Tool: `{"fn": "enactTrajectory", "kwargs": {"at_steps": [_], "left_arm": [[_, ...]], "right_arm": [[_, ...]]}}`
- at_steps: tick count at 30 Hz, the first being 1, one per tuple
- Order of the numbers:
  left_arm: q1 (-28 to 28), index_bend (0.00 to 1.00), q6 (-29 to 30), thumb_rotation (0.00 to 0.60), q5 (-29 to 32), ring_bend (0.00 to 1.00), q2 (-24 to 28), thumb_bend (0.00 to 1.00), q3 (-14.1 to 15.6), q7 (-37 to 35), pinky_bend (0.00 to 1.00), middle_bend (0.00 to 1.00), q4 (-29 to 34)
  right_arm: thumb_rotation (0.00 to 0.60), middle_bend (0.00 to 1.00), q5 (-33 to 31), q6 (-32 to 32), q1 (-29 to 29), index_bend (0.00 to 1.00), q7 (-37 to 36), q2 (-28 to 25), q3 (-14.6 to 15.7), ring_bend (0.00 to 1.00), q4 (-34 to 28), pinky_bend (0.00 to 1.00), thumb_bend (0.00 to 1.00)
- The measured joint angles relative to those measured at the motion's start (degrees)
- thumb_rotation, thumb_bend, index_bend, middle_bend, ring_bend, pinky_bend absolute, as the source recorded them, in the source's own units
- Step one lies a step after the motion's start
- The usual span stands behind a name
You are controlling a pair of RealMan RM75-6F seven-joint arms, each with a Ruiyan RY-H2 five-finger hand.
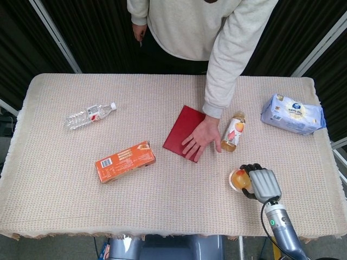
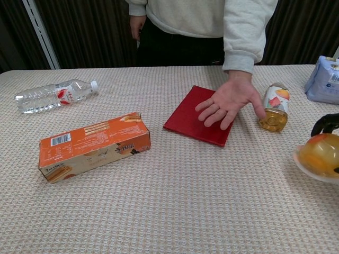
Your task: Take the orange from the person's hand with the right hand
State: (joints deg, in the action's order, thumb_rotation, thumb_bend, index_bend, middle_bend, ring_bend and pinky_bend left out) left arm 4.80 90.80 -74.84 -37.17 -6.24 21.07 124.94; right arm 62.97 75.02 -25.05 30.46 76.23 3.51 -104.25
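While the right hand [image 1: 264,184] holds the orange [image 1: 239,179] in curled fingers [image 1: 248,168] above the desk's [image 1: 162,211] near right corner, well apart from the person's hand [image 1: 203,138], it should keep that grip firm and level.

The right robot hand [image 1: 264,184] covers the orange's [image 1: 237,179] right side; chest view cuts the orange [image 2: 321,155] at its right edge.

Orange box [image 2: 94,146] barcode, bottle [image 2: 54,94] label, nothing legible
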Motion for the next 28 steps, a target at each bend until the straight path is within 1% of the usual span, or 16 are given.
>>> {"fn": "enactTrajectory", "kwargs": {"at_steps": [2,3,5,8,13,18,22,25,28], "left_arm": [[-0.03,0.01,0.08,0.6,-0.28,0.0,-0.01,0.15,0.03,0.03,0.0,0.0,0.03],[-0.04,0.01,0.12,0.6,-0.34,0.0,-0.02,0.15,0.03,0.02,0.0,0.0,0.03],[-0.12,0.01,0.25,0.6,-0.4,0.0,-0.01,0.15,0.03,-0.2,0.0,0.0,-0.01],[-0.16,0.01,0.36,0.6,-0.25,0.0,0.07,0.15,-0.08,-0.58,0.0,0.0,-0.14],[-0.28,0.01,0.6,0.6,-0.29,0.0,0.22,0.15,-0.19,-0.98,0.0,0.0,-0.27],[-0.42,0.01,0.8,0.6,-0.44,0.0,0.33,0.15,-0.2,-1.26,0.0,0.0,-0.39],[-0.45,0.0,0.8,0.6,-0.32,0.0,0.5,0.15,-0.31,-1.89,0.0,0.0,-0.65],[-0.51,0.0,0.84,0.6,-0.19,0.0,0.74,0.15,-0.42,-2.55,0.0,0.0,-0.76],[-0.63,0.0,0.92,0.6,-0.5,0.0,0.85,0.15,-0.37,-2.77,0.0,0.0,-0.78]], "right_arm": [[0.6,0.0,-0.24,-0.97,0.03,0.13,0.8,0.32,0.33,0.0,0.23,0.15,0.15],[0.6,0.0,-0.55,-1.48,0.01,0.1,1.13,0.42,0.41,0.0,0.27,0.11,0.14],[0.6,0.0,-1.33,-2.52,-0.07,0.06,1.79,0.56,0.36,0.0,0.25,0.06,0.12],[0.6,0.0,-0.96,-2.65,-0.01,0.03,1.79,0.48,-0.05,0.0,0.26,0.02,0.1],[0.6,0.0,1.8,-1.61,0.52,0.03,0.88,-0.22,-0.52,0.0,0.53,0.0,0.08],[0.6,0.0,7.59,1.17,1.53,0.01,0.42,-1.49,-0.16,0.0,2.07,0.0,0.07],[0.6,0.0,14.19,5.19,2.75,0.0,0.35,-2.74,0.32,0.0,4.76,0.0,0.07],[0.6,0.0,18.96,9.59,4.11,0.0,0.5,-3.7,0.2,0.0,7.03,0.0,0.06],[0.6,0.0,20.39,11.59,5.2,0.0,-0.47,-4.19,-0.51,0.0,7.3,0.0,0.07]]}}
